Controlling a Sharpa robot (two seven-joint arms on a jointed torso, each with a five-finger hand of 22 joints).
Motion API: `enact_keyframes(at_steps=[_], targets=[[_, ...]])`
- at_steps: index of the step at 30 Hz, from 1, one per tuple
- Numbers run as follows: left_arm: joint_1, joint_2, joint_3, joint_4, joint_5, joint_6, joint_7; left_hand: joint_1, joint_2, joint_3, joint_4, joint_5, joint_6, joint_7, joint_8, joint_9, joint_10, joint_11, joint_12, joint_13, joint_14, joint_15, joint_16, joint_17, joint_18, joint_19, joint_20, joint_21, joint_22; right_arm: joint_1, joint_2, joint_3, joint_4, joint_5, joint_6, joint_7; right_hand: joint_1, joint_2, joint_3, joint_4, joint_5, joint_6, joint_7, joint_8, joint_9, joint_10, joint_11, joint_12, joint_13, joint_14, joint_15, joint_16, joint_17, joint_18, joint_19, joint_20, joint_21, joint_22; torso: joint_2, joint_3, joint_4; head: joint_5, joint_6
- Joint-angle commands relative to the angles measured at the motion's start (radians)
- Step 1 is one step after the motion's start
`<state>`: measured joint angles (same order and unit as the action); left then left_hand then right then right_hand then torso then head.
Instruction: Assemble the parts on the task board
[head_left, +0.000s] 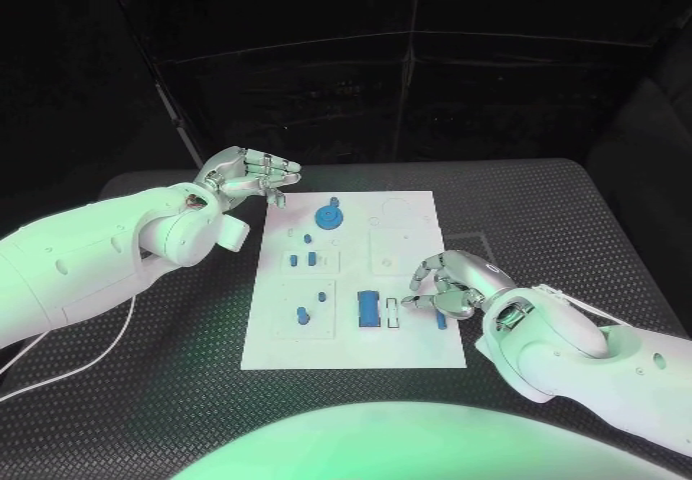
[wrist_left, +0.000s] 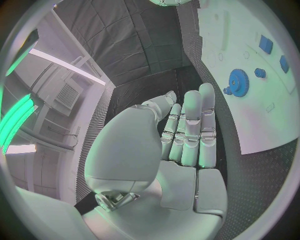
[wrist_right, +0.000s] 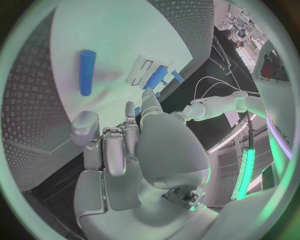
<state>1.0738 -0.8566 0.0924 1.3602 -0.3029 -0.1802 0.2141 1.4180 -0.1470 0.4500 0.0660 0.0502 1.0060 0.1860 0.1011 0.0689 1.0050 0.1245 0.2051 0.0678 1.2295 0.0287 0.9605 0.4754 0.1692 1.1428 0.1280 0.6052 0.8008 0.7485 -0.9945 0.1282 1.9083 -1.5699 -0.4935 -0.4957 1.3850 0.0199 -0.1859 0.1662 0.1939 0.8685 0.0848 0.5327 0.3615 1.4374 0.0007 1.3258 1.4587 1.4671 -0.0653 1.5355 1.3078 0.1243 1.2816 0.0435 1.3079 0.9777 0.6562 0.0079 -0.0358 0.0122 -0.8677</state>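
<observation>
The white task board (head_left: 418, 215) lies mid-table. A blue gear (head_left: 330, 216) (wrist_left: 238, 79) sits near its far edge, and several small blue parts, such as one (head_left: 303, 316) near the left edge, lie down its left side. One blue block lies near the front. A blue peg (head_left: 441, 319) (wrist_right: 87, 71) lies flat by the board's right edge. My right hand (head_left: 450, 283) (wrist_right: 128, 142) hovers just beyond that peg, fingers partly curled, holding nothing. My left hand (head_left: 248, 175) (wrist_left: 187, 135) is raised off the board's far left corner, fingers extended and empty.
The black textured table (head_left: 548, 210) surrounds the board, with free room on both sides. A white cable (head_left: 87, 345) trails along the table under my left arm.
</observation>
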Motion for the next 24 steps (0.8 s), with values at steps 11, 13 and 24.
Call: enact_keyframes(at_steps=[11, 13, 24], targets=[[0.001, -0.005, 0.001, 0.014, 0.004, -0.020, 0.037, 0.003, 0.006, 0.002, -0.005, 0.001, 0.003, -0.001, 0.010, 0.000, 0.000, -0.003, 0.015, 0.001, -0.007, 0.002, 0.006, -0.003, 0.014, 0.001, 0.001, -0.005, -0.001, 0.000, -0.085, 0.000, 0.022, 0.005, 0.007, -0.036, -0.013, 0.005, -0.051, 0.046, 0.022, 0.068, 0.008, -0.109, -0.059, -0.002, 0.013, -0.011, -0.144, 0.083, 0.014, -0.007, 0.158, -0.014, -0.004, 0.018, -0.007, -0.002, 0.001, -0.0033, -0.0078, -0.027, 0.001], [0.001, -0.006, 0.001, 0.016, 0.004, -0.021, 0.039, 0.003, 0.007, 0.001, -0.004, 0.001, 0.005, -0.001, 0.011, 0.000, 0.001, -0.003, 0.017, 0.002, -0.007, 0.001, 0.006, -0.003, 0.014, 0.001, 0.001, -0.005, -0.001, 0.000, -0.084, 0.000, 0.014, -0.022, 0.024, -0.051, -0.018, 0.003, -0.060, 0.055, 0.014, 0.086, 0.004, -0.111, -0.060, -0.004, 0.010, -0.017, -0.150, 0.082, 0.011, -0.009, 0.153, -0.013, -0.007, 0.015, -0.009, -0.006, 0.001, -0.0037, -0.0094, -0.029, 0.001], [0.000, -0.012, 0.001, 0.028, 0.004, -0.026, 0.042, -0.001, 0.008, 0.000, -0.002, 0.001, 0.006, -0.001, 0.012, 0.000, 0.002, -0.003, 0.020, 0.002, -0.007, 0.001, 0.007, -0.004, 0.014, 0.001, 0.001, -0.006, -0.001, -0.017, -0.065, 0.000, -0.010, -0.096, 0.089, -0.083, -0.031, -0.012, -0.084, 0.084, -0.001, 0.123, -0.009, -0.103, -0.049, -0.003, -0.001, -0.023, -0.154, 0.082, 0.003, -0.011, 0.151, -0.013, -0.008, 0.008, -0.013, -0.010, 0.000, -0.0032, -0.0062, -0.032, 0.000]])
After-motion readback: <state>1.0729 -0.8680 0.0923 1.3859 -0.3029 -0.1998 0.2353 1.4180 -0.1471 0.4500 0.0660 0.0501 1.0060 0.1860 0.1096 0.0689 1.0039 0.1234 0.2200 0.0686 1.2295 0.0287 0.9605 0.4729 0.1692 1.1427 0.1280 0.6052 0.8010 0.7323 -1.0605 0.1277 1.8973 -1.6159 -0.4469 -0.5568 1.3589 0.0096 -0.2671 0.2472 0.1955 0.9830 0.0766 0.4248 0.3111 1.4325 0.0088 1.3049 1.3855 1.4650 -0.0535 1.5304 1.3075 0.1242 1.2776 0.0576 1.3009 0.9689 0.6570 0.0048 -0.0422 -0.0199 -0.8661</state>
